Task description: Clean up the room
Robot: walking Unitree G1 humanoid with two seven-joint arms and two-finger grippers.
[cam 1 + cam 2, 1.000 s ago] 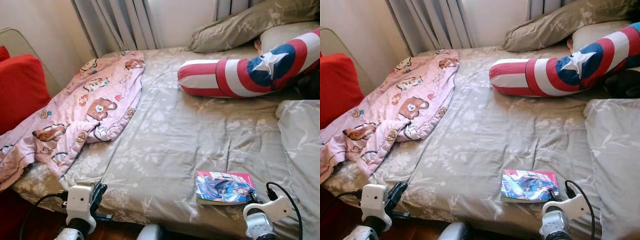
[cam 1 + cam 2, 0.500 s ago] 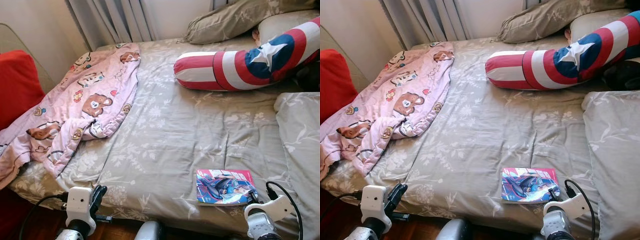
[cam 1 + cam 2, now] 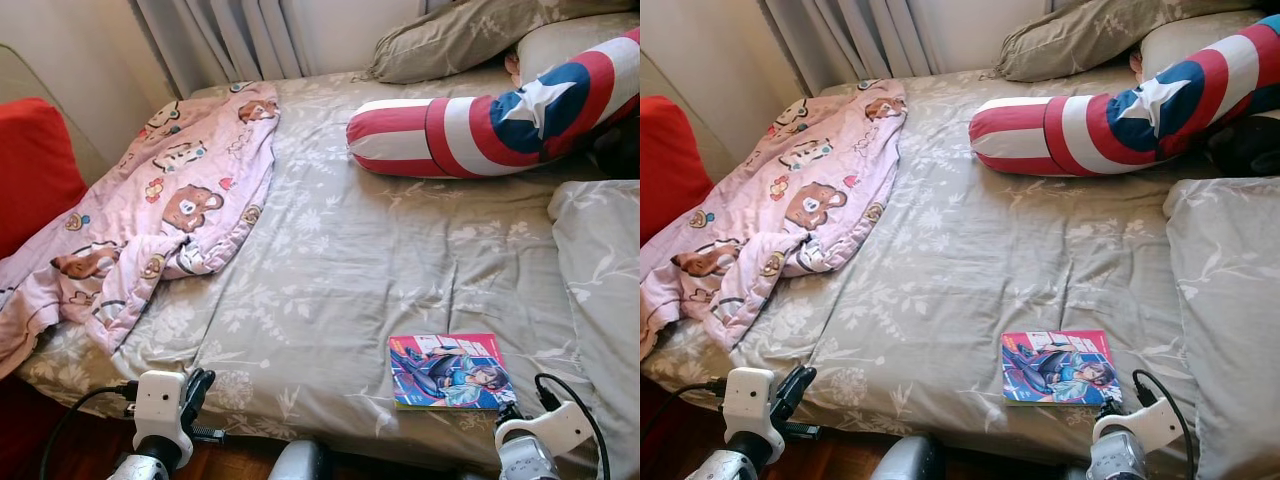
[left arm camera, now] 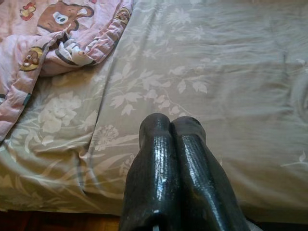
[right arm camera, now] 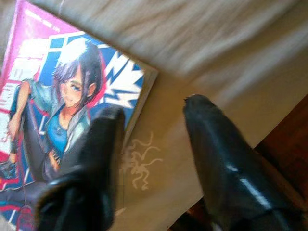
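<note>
Nearest to us, our right pincer (image 5: 154, 139) hangs just above the near edge of the bed (image 3: 340, 250), its two black fingers (image 5: 103, 154) spread apart with nothing between them. One finger lies over a corner of the comic book (image 3: 448, 370); the other is over bare sheet beside that corner. Our left pincer (image 4: 171, 130) hovers well above the bed's front edge on the other side, its fingers pressed together and holding nothing, pointing across the sheet.

The comic book lies flat and face up near the front edge of the bed, on our right side, just beyond the right pincer. Its cover is glossy, with a pink border and bold lettering along one side, and shows a drawn figure with dark hair in a teal jacket against blue and white. It looks closed and undamaged, with one corner close to the mattress edge.

The bed is covered in a grey-beige sheet printed with pale leaves and flowers. To the right lies a folded quilt (image 3: 600, 290) in the same print. On the left, a pink blanket (image 3: 150, 220) with cartoon bears spills over the bed's side toward a red cushion (image 3: 35, 170). Farther back, a long bolster (image 3: 480, 125) in red and white stripes with a white star on blue rests across the bed, below two pillows (image 3: 450, 35). Grey curtains (image 3: 225, 35) hang behind.
</note>
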